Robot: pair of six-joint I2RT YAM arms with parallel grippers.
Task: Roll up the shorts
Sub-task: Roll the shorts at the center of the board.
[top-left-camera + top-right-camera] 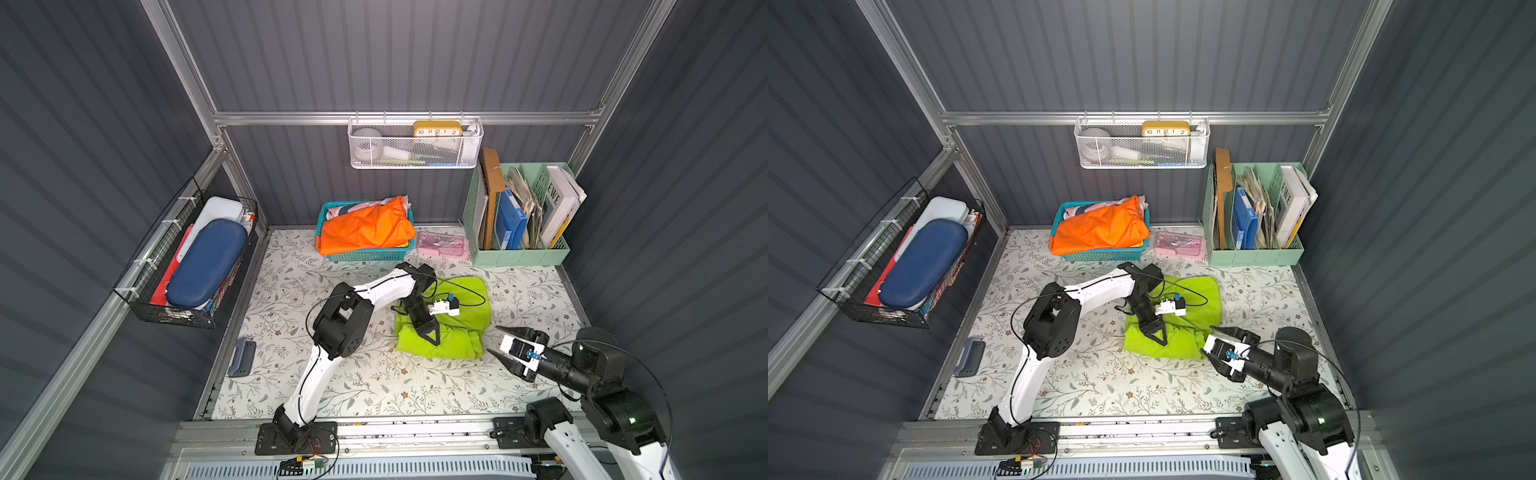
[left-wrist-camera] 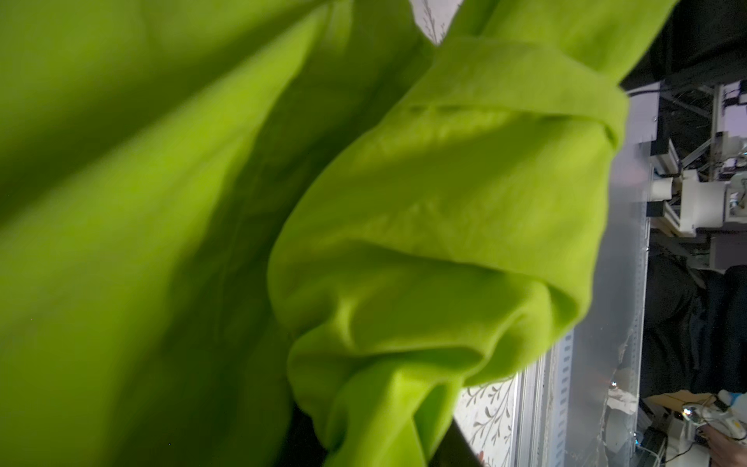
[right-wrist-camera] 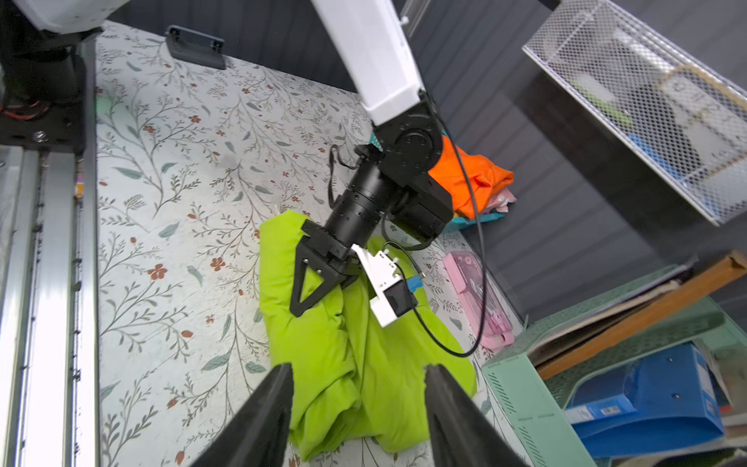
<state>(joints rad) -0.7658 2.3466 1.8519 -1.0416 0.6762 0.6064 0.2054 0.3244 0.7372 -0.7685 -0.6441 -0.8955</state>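
Note:
The lime-green shorts (image 1: pixel 465 299) (image 1: pixel 1200 295) lie bunched and partly rolled on the floral table, right of centre. My left gripper (image 1: pixel 434 341) (image 1: pixel 1160 340) points down onto the near left part of the bundle. In the left wrist view the shorts (image 2: pixel 444 202) fill the frame, and a fold of fabric runs between the dark fingers (image 2: pixel 456 449) of the gripper (image 2: pixel 376 453), which is opening. My right gripper (image 1: pixel 494 340) (image 1: pixel 1207 340) (image 3: pixel 357 384) stands open just right of the bundle, its fingers (image 3: pixel 279 404) wide apart and empty, with the shorts (image 3: pixel 331 356) just beyond their tips.
A teal basket (image 1: pixel 365 255) holding an orange garment (image 1: pixel 365 228) stands at the back. A pink case (image 1: pixel 442 245) and a mint file organiser (image 1: pixel 519 251) sit at the back right. A small grey object (image 1: pixel 242 357) lies at the table's left edge. Baskets hang on the left wall (image 1: pixel 166 309) and back wall (image 1: pixel 415 158).

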